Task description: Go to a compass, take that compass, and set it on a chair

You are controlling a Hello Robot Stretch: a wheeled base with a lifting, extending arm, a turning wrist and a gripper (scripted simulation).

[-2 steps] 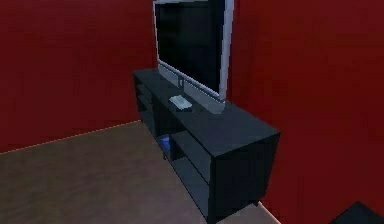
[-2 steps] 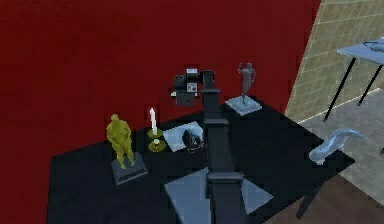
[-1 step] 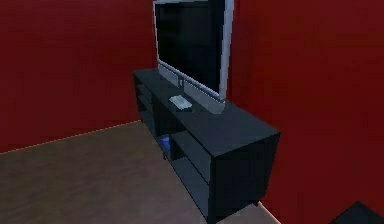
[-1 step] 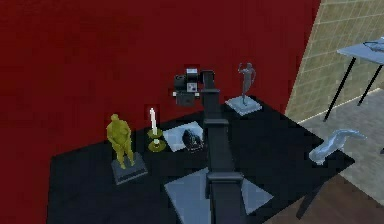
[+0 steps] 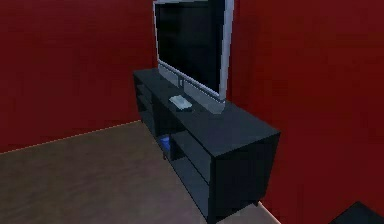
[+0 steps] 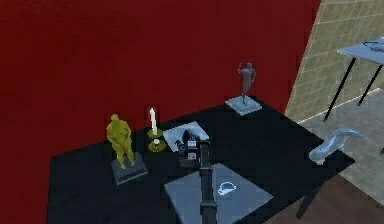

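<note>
The arm rises as a dark bar from the arm side view's bottom edge over a black table. Its gripper is a dark cluster beside a white flat sheet that lies on the table. Small dark and light bits sit at the gripper's far end against the tabletop. I cannot tell whether the gripper holds anything, nor make out a compass by shape. A grey flat pad with a small white ring-shaped thing on it lies just right of the arm.
On the table stand a yellow statue, a white candle in a holder, a grey statue and a curved grey object. A light table stands far right. Ahead, a black TV stand with a TV lines the red wall.
</note>
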